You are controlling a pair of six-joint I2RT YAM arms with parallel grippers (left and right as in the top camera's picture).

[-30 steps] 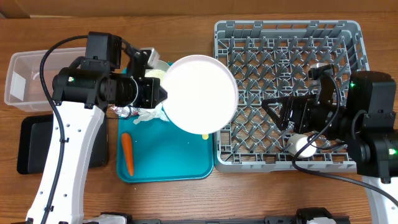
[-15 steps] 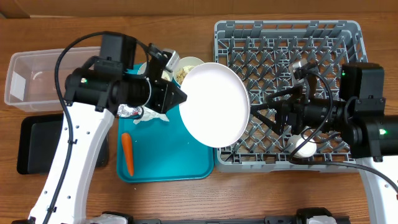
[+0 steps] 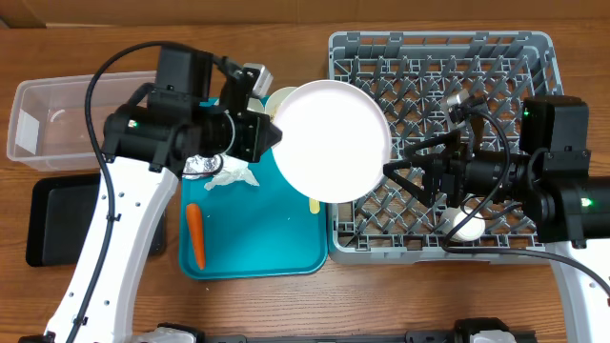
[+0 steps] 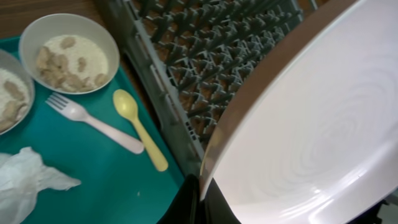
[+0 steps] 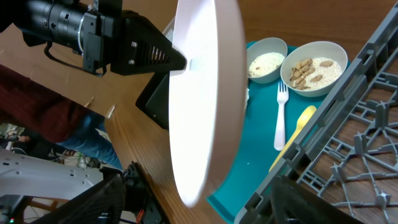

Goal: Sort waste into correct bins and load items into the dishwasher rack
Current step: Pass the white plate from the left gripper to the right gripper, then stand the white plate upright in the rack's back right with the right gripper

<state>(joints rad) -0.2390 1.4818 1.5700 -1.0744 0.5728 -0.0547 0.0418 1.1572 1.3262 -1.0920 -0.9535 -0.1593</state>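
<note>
My left gripper (image 3: 274, 135) is shut on the left rim of the white plate (image 3: 334, 141) and holds it tilted above the teal tray's right side and the grey rack's (image 3: 477, 57) left edge. The pinched rim shows in the left wrist view (image 4: 199, 199). My right gripper (image 3: 400, 171) is open over the rack, its fingers (image 5: 211, 205) spread on either side of the plate's (image 5: 199, 106) near edge without touching it. Two bowls with food bits (image 4: 68, 53) (image 4: 6, 93), a white fork (image 4: 93, 118) and a yellow spoon (image 4: 140, 124) lie on the tray.
The teal tray (image 3: 257, 238) also holds the carrot (image 3: 194, 235), the napkin (image 3: 232, 174) and the foil wrapper (image 3: 197, 167). The clear tub (image 3: 48, 114) and the black tray (image 3: 52, 224) stand at the far left. A small white round thing (image 3: 467, 227) lies in the rack under my right arm.
My left arm has carried the plate right, from over the tray to the rack's left edge. My right gripper has moved left to meet the plate.
</note>
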